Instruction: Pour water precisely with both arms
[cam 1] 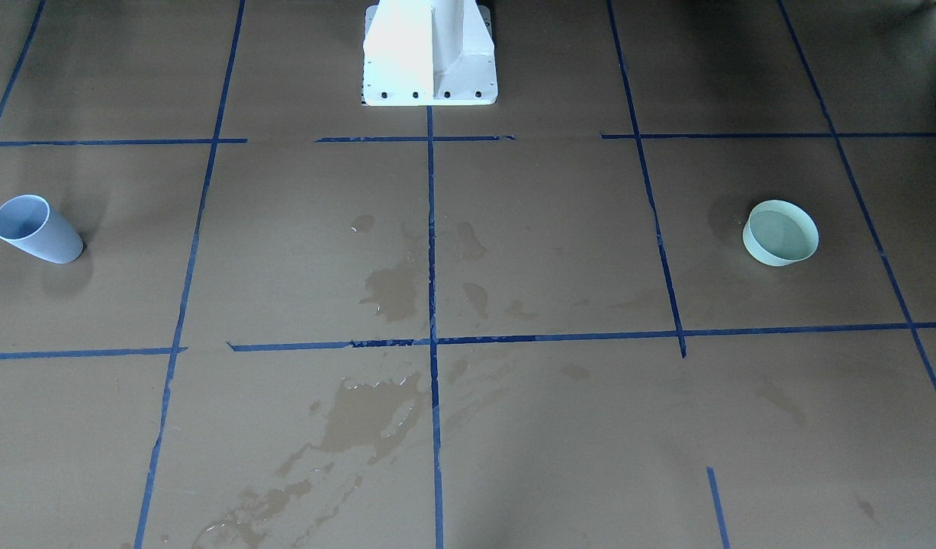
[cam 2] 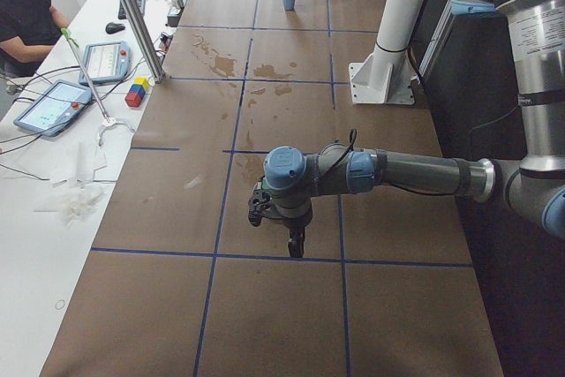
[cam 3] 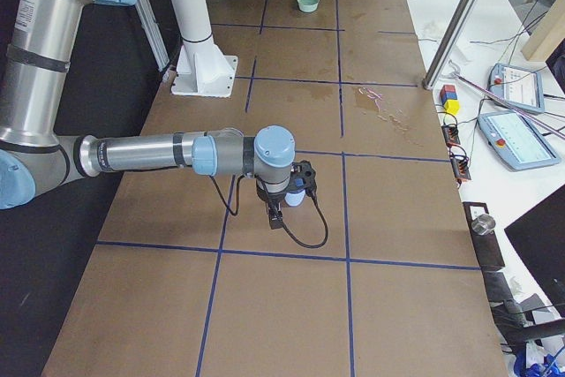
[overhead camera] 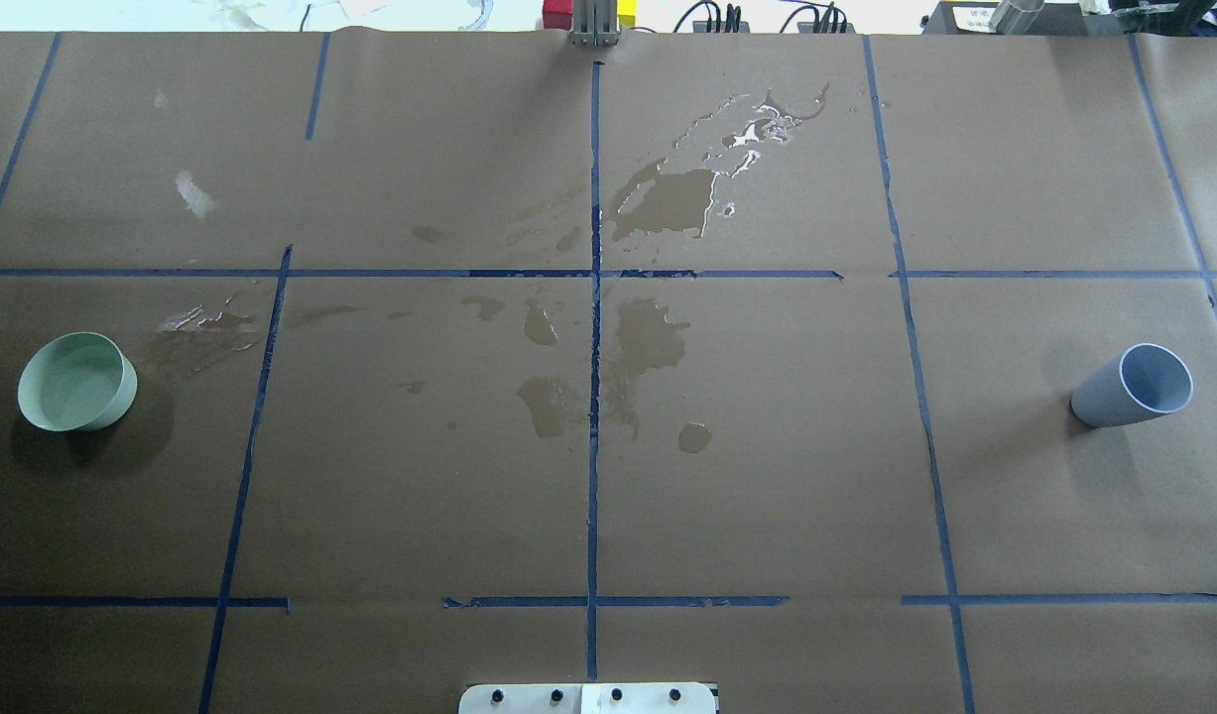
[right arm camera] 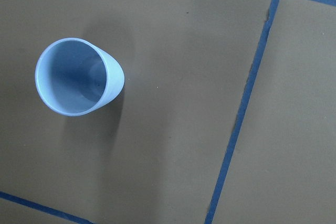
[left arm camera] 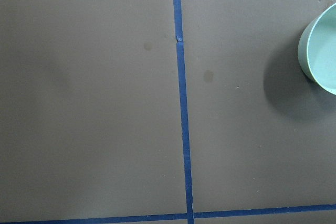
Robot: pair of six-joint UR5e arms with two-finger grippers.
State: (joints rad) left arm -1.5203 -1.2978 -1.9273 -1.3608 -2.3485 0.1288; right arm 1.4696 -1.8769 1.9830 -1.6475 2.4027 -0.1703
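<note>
Hovering over the brown paper (overhead camera: 767,476): the left arm (cam 2: 415,174) and the right arm (cam 3: 141,154), each stretched level, wrists pointing down.
Cup (overhead camera: 1129,392): pale blue, upright, at the robot's right end.
Bowl (overhead camera: 122,395): mint green, at the left end, well apart from the cup.
Left gripper (cam 2: 297,246): seen only from the side; I cannot tell if its fingers are wide or narrow.
Right gripper (cam 3: 275,218): near the cup; spread likewise unclear.
Water: cannot tell whether it sits in cup or bowl.
Between them: dark wet stains (overhead camera: 648,337) around the centre line of blue tape (overhead camera: 594,446); white pedestal (cam 1: 429,53) at the robot's edge.
Surface: the paper covers the table top, taped into a grid.
Room: white bench (cam 2: 35,245) with tablets (cam 2: 53,103), coloured blocks (cam 2: 137,92), a person in black (cam 2: 26,6).
</note>
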